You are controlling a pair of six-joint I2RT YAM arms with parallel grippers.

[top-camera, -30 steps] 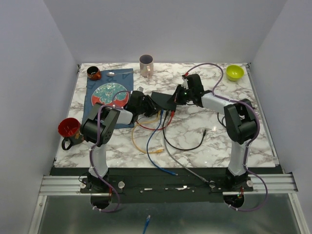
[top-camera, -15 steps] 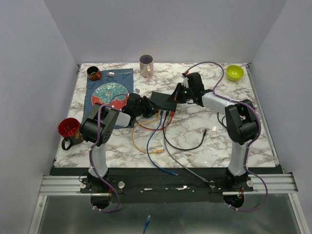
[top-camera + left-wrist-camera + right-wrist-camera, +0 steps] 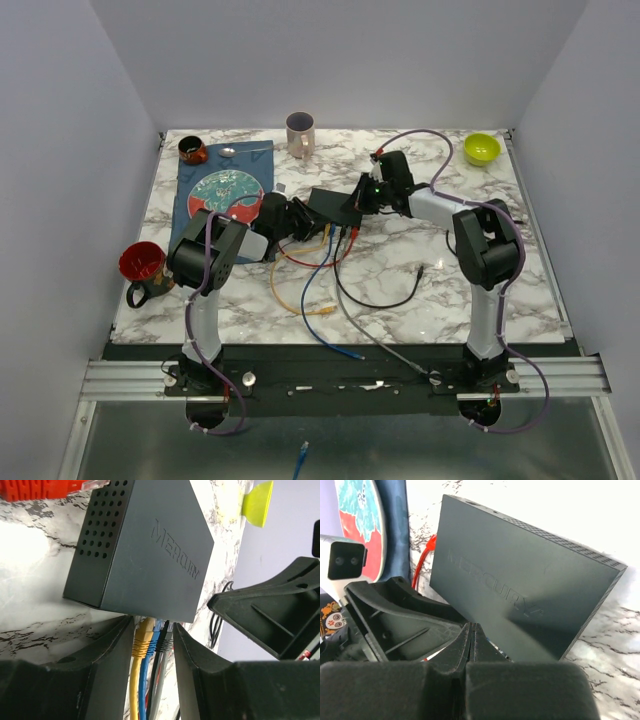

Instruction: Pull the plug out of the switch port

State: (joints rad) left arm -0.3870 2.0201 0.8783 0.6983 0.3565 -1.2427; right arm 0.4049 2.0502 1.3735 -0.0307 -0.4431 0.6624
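Flat matte-black switch box near the centre of the white marble desk, an arm at either side.
Thin loose cables trail from it toward 6 o'clock. At its 8 o'clock the left gripper straddles the row of plugs in its sockets; whether it pinches them I cannot tell. At its 2 o'clock the right gripper is clenched on nothing, tips at the switch's edge. A pale ceramic mug stands at 12 o'clock.
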